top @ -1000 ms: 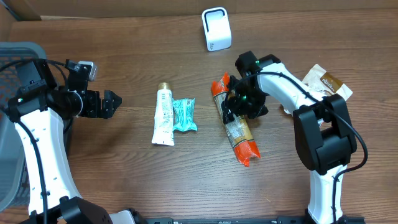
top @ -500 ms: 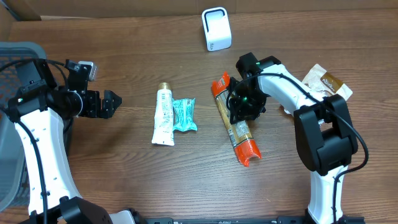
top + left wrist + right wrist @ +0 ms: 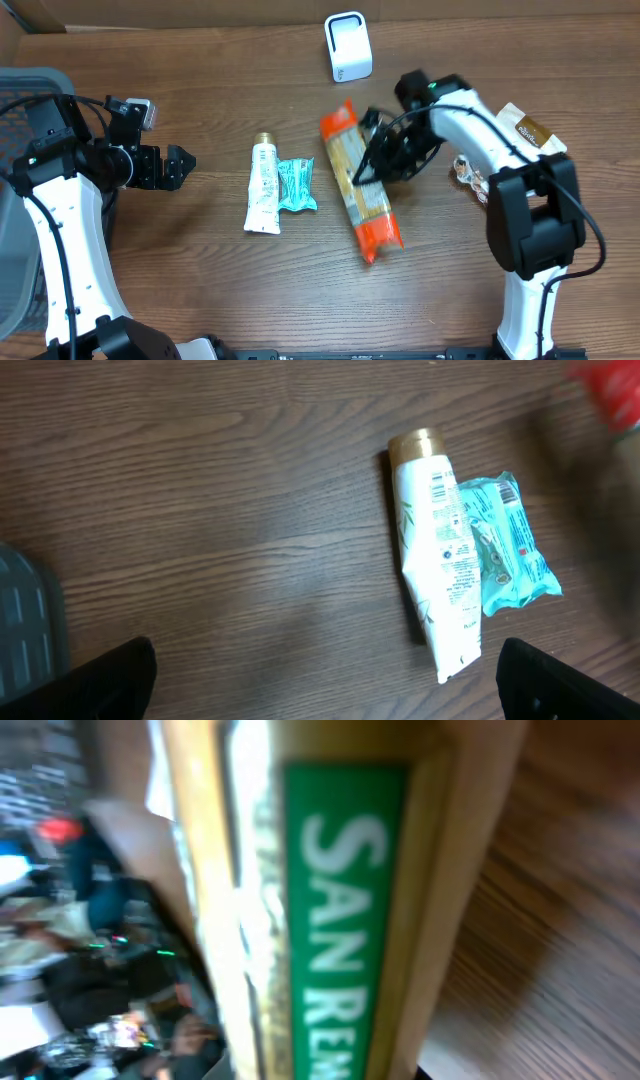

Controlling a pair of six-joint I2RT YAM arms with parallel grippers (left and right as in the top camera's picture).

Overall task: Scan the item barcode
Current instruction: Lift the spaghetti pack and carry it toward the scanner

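Grasp step: right tool (image 3: 385, 160) clamped on pasta packet (image 3: 358, 195); left tool (image 3: 180, 165) stood wide open, empty. Next move needed: packet carried to scanner (image 3: 348, 46) beyond right tool.

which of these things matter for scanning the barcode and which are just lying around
In the job:
- pasta pack, gripped by the right gripper
- scanner, white, at the far side of the table

Lying about:
- tube
- teal packet, touching the tube
- brown packet, by the right arm
- basket, far left
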